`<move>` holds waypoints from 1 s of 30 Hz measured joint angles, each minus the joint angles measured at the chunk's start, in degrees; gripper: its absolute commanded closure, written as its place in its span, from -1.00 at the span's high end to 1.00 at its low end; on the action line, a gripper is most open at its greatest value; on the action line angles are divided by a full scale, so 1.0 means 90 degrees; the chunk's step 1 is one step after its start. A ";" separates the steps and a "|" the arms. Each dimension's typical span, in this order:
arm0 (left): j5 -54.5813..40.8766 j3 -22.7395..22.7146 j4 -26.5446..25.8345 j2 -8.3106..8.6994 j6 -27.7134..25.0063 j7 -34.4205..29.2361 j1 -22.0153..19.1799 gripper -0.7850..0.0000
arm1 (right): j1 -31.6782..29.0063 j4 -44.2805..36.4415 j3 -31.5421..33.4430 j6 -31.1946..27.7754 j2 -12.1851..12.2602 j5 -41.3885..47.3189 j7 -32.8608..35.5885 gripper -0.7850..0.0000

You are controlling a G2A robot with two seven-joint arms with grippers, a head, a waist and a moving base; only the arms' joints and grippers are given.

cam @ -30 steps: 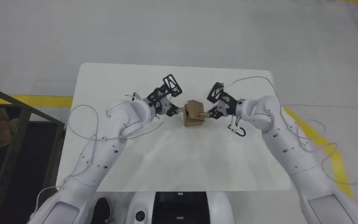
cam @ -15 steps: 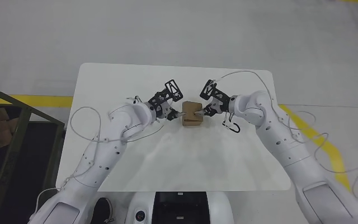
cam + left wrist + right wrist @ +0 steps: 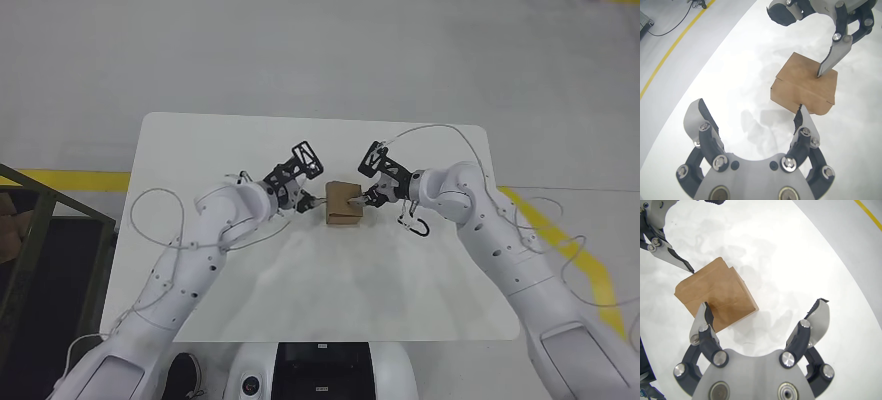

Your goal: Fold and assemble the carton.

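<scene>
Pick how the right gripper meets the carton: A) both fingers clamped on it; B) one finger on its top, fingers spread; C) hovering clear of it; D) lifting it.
B: the right gripper is open, one of its fingers touching the top of the carton, the other apart over the white table.

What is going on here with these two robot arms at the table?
Both arms work on a small brown cardboard carton near the middle of the white table. The right gripper, open, presses one finger on the carton's top. The left gripper, also open, has one fingertip at the opposite edge. Neither grips it.
</scene>
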 measured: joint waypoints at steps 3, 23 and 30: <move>-0.0004 -0.0030 0.0051 0.0003 0.0008 0.0001 -0.0015 1.00 | 0.0004 0.0009 -0.0013 -0.0005 -0.0006 0.0001 0.0019 1.00; 0.0067 0.0301 0.0153 -0.0066 -0.0029 -0.0088 -0.0212 1.00 | 0.0096 0.0220 -0.0115 -0.0119 -0.0072 0.0096 -0.0035 1.00; 0.0097 0.0435 0.0137 -0.0099 0.0015 -0.0085 -0.0250 1.00 | 0.0134 0.0372 -0.0127 -0.0284 -0.0092 0.0161 -0.0188 1.00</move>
